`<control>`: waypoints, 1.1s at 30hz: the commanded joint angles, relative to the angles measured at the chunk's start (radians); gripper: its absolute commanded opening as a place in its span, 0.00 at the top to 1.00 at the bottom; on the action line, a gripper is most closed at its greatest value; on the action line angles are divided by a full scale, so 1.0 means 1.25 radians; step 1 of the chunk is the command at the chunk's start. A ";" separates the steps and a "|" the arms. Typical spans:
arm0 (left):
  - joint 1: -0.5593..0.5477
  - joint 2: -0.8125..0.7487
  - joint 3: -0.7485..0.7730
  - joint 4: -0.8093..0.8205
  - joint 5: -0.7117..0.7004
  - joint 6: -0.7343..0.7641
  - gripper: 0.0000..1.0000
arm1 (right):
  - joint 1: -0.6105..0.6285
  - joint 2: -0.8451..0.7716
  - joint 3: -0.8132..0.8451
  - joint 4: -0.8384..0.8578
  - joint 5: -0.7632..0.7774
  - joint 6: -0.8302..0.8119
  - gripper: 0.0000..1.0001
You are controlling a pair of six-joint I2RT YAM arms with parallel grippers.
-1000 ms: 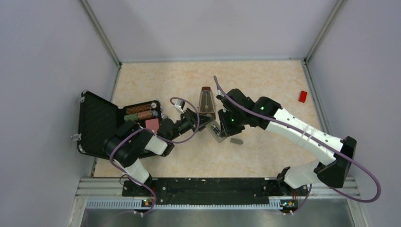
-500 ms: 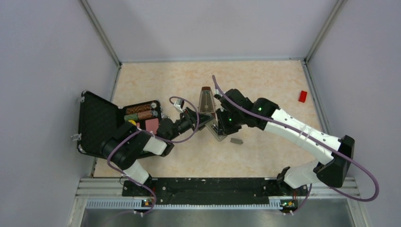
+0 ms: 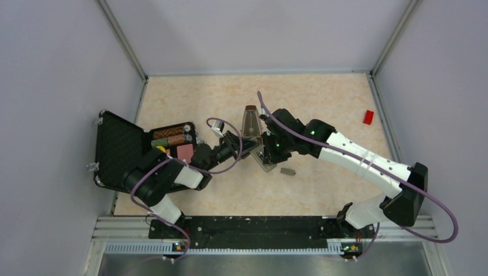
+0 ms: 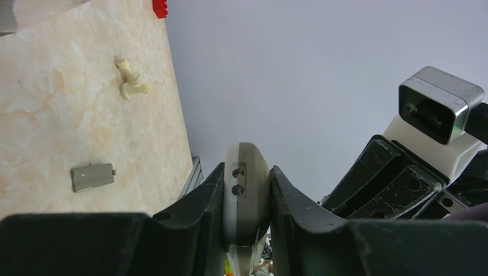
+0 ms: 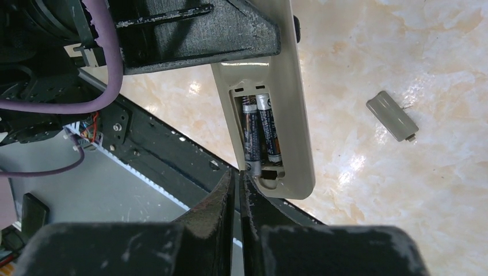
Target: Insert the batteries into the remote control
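Remote control (image 5: 285, 86): held off the worktop (image 5: 403, 46) near its middle, grey back turned to the right wrist camera, bay uncovered. The left claw (image 4: 246, 178) pinches it across its thickness at one end, with the other end free.

Batteries (image 5: 262, 135): both lie side by side along the bay, but one still has its lower end sticking up, not seated. The lower ends sit beside a dark patch at the bay's foot.

Right claw (image 5: 238, 175): fingers pressed together, nothing between them, and the tip at the foot of the bay by the battery ends. Whether it touches a battery or stops just short cannot be told from this angle.

Battery cover (image 5: 391, 116): small flat grey piece, flat on the worktop, near the remote and apart from both claws.

Judgement on stage: loading looks all but done, and the press left is to seat the raised cell.

Handling: the remote is likely light, made of stiff, smooth plastic. It should tolerate a firm pinch but could pivot in a one-end hold if pushed hard at the free end. Best held on its solid flanks, clear of the open bay. The batteries are small, hard and slick and would roll if dropped. A sprung contact may lift one end, so any push belongs on the barrel.
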 commanded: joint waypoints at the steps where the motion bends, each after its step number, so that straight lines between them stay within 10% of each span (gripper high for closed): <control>1: -0.005 -0.023 0.022 0.068 0.003 -0.012 1.00 | -0.001 0.014 -0.008 0.028 0.024 0.011 0.94; 33: -0.004 -0.026 0.023 0.032 0.002 0.006 1.00 | -0.029 -0.070 0.037 -0.005 0.017 0.062 0.82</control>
